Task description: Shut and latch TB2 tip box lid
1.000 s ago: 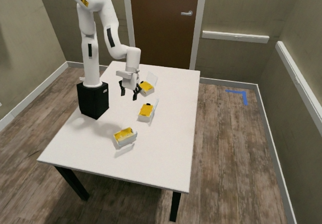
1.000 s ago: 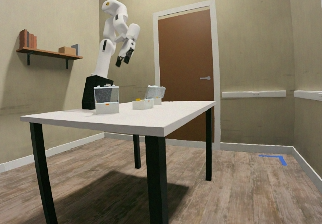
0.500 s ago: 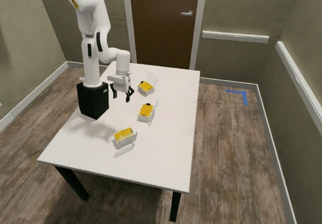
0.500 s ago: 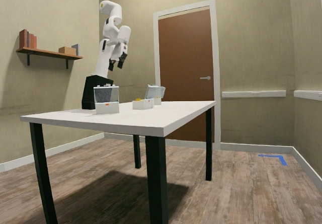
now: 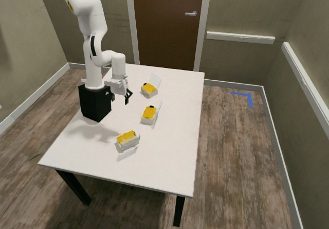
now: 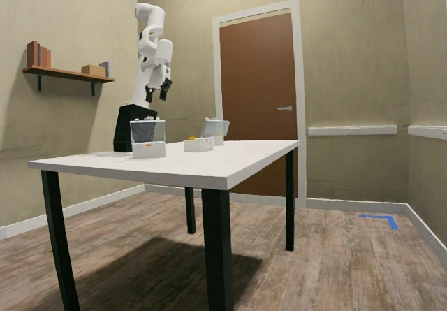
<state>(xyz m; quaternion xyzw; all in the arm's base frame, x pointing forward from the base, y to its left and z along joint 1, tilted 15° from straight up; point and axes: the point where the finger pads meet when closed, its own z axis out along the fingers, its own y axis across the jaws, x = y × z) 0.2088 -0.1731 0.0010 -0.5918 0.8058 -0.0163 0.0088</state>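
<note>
Three white tip boxes with yellow tip racks stand flat on the white bench, all with clear lids open. The far box (image 5: 149, 89) also shows in the exterior view (image 6: 217, 140). The middle box (image 5: 148, 113) shows there too (image 6: 197, 144). The near box (image 5: 127, 138) has its lid upright in the exterior view (image 6: 147, 140). I cannot read any label, so I cannot tell which box is TB2. My gripper (image 5: 127, 96) is open and empty. It hangs well above the bench, left of the far box and close to the arm's base, as the exterior view (image 6: 156, 93) also shows.
The arm's black base (image 5: 94, 102) stands on the bench's left side. The bench edges lie right of and in front of the boxes. A brown door (image 5: 167, 21) is behind the bench. A wall shelf (image 6: 66, 73) with books hangs at the left.
</note>
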